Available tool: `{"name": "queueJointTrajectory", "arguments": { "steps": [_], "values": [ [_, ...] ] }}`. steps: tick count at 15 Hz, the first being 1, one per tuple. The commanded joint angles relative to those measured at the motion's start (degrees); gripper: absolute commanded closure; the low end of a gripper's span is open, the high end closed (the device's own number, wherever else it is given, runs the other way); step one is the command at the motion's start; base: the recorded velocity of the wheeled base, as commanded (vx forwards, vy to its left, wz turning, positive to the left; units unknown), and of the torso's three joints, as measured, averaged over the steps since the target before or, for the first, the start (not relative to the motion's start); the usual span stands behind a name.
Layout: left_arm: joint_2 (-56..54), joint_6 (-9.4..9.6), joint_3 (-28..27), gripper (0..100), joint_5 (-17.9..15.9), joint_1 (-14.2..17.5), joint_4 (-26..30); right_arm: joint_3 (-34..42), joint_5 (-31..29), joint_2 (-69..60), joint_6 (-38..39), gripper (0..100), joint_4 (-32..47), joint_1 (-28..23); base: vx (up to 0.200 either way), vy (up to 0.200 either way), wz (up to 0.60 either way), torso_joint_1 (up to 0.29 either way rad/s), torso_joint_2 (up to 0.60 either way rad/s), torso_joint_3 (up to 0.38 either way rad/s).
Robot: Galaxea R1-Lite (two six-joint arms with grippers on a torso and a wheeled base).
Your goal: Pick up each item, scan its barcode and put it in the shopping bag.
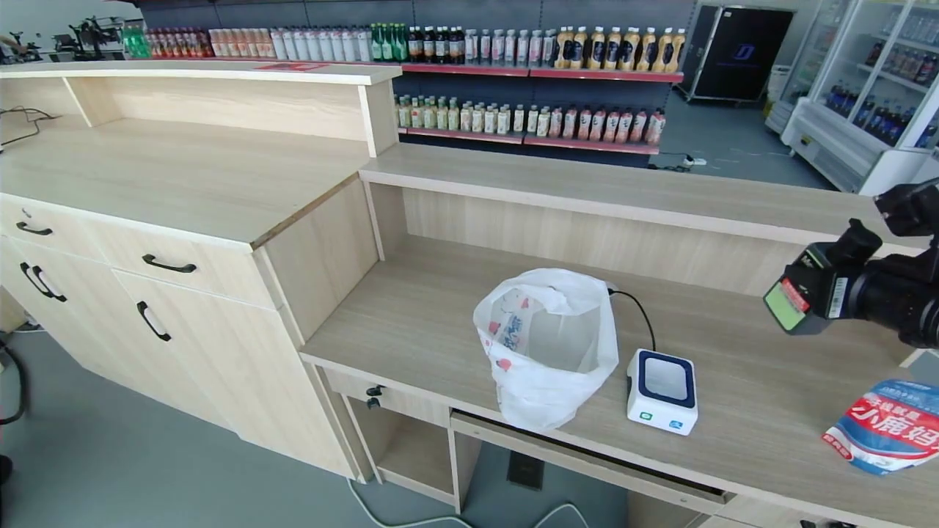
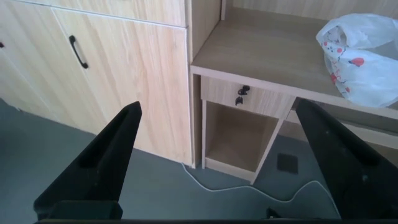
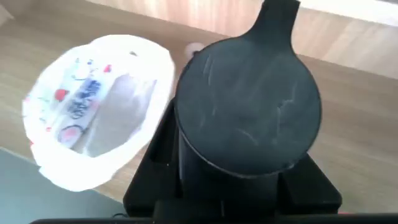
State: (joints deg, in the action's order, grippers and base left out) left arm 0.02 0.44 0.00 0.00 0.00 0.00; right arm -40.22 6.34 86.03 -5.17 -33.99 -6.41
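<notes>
1. Right gripper [image 1: 843,277]: clamped on a dark cylindrical item [image 1: 796,297], held in the air over the right part of the counter [image 1: 411,315]. Green end face turned toward the shopping bag side.
2. Same item in the right wrist view [image 3: 249,106]: round dark end toward the camera, one black finger [image 3: 280,18] on its left side and the other on its right.
3. Shopping bag [image 1: 546,345]: white plastic with red and blue print. Standing on the counter with its mouth open upward. Seen too in the right wrist view [image 3: 93,124], off to one side of the held item rather than beneath it.
4. Scanner [image 1: 662,391]: white box with a dark blue frame round its window, flat on the counter just to the right of the bag (touching or not, cannot tell). Black cable [image 1: 638,304] running from it behind the bag.
5. Blue and red pouch [image 1: 888,425]: lying flat near the counter's front edge at far right, well apart from the scanner.
6. Left gripper [image 2: 217,104]: fingers [image 2: 99,162] spread wide, nothing between them. Hanging over the grey floor in front of the cabinet [image 2: 124,74], left of the bag [image 2: 360,56] and above counter level.
7. Behind the counter: shelves of bottles [image 1: 528,121].
</notes>
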Motion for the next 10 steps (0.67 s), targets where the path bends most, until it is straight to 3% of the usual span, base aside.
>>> {"name": "queueJointTrajectory", "arguments": {
  "steps": [1, 4, 7, 10],
  "values": [
    [0.0, 0.00, 0.0, 0, 0.0, 0.0, 0.0, -5.5, 13.8, 8.9, 10.4, 100, 3.2, -1.2, 0.000, 0.000, 0.00, 0.000, 0.00, 0.000],
    [0.0, 0.00, 0.0, 0, 0.0, 0.0, 0.0, -3.8, 17.2, 10.3, 13.9, 100, 3.5, -3.1, 0.000, 0.000, 0.00, 0.000, 0.00, 0.000],
    [0.0, 0.00, 0.0, 0, 0.0, 0.0, 0.0, -2.5, 28.5, 12.3, 13.8, 100, 3.9, -7.7, 0.000, 0.000, 0.00, 0.000, 0.00, 0.000],
    [0.0, 0.00, 0.0, 0, 0.0, 0.0, 0.0, -2.2, 29.1, 13.2, 11.8, 100, 4.5, -8.4, 0.000, 0.000, 0.00, 0.000, 0.00, 0.000]
  ]
}}
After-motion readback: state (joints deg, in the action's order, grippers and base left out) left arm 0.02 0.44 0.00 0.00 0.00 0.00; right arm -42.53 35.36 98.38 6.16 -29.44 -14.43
